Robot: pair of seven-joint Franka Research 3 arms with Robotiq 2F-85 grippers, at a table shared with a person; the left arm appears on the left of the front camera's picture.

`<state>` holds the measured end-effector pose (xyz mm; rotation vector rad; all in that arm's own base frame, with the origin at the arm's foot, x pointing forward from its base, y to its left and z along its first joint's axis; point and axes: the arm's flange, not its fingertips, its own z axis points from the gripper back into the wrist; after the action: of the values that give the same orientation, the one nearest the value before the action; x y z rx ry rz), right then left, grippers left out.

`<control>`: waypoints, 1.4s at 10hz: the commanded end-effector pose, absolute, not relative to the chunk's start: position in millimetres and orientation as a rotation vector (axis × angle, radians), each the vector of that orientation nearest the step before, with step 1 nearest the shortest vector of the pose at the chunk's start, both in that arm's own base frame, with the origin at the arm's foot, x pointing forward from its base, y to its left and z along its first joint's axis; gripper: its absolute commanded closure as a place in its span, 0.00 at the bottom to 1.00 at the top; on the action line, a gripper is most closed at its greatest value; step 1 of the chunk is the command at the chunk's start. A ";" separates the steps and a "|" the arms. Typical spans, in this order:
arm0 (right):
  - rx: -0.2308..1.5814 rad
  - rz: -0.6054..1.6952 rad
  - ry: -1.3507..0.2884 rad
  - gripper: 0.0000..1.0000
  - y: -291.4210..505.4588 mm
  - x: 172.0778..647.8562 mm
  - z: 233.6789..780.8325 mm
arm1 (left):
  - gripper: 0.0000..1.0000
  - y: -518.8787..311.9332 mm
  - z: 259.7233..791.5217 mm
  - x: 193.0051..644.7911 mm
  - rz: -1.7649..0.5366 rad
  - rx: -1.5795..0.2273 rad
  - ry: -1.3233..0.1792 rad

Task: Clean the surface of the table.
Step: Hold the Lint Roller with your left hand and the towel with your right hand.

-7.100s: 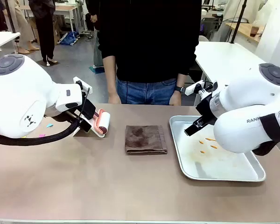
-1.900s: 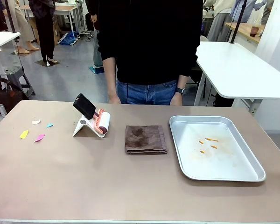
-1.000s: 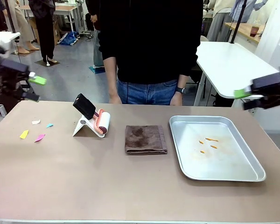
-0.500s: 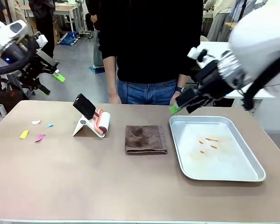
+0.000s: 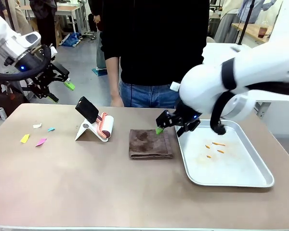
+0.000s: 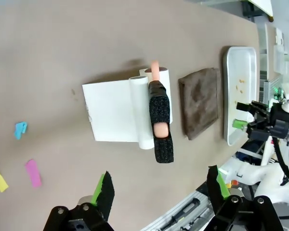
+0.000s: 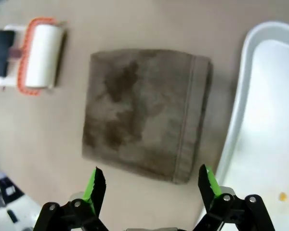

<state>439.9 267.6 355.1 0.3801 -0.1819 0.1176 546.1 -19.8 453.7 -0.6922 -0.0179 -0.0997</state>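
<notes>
Moved since earlier: both arms are swinging in from the sides; the right gripper [image 5: 173,124] is now dropping over the brown cloth [image 5: 150,143], where half a second ago it was hanging beyond the silver tray [image 5: 241,179]; the left gripper [image 5: 59,91] is now edging closer to the cloth's far-left side.
Right gripper: its jaws are standing wide and empty, hovering just above the cloth's right edge, between the cloth and the tray.
Left gripper: its jaws are gaping wide, holding nothing, hanging high, well left of the cloth and above the lint roller [image 5: 105,126] on its white stand.
Cloth: lying folded and flat on the table [image 5: 111,187], untouched.
Table: the cloth is sitting on its middle; coloured paper scraps [image 5: 32,138] are lying far to the cloth's left.
Step in hand: the right arm is approaching the cloth, by my reading, to pick it up for wiping.
Next move: lowering onto the cloth's edge and pinching a fold.
</notes>
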 end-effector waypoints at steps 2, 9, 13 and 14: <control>0.380 0.118 -0.182 0.00 267.6 439.9 355.1 | 0.00 -19.8 453.7 546.1 -0.100 -0.692 -0.018; 0.222 -0.020 -0.156 0.00 291.6 467.6 366.4 | 0.00 -58.8 451.1 517.6 -0.014 -0.648 -0.113; 0.174 -0.026 -0.136 0.00 308.2 478.5 355.6 | 0.00 -77.3 429.5 539.2 0.022 -0.629 -0.064; 0.157 -0.018 -0.130 0.00 312.2 480.7 353.5 | 0.00 -79.5 425.5 543.9 0.011 -0.631 -0.058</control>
<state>472.7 297.6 351.8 0.2096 -0.1291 0.0057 535.3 -75.7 422.6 -0.6224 -0.0629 0.0055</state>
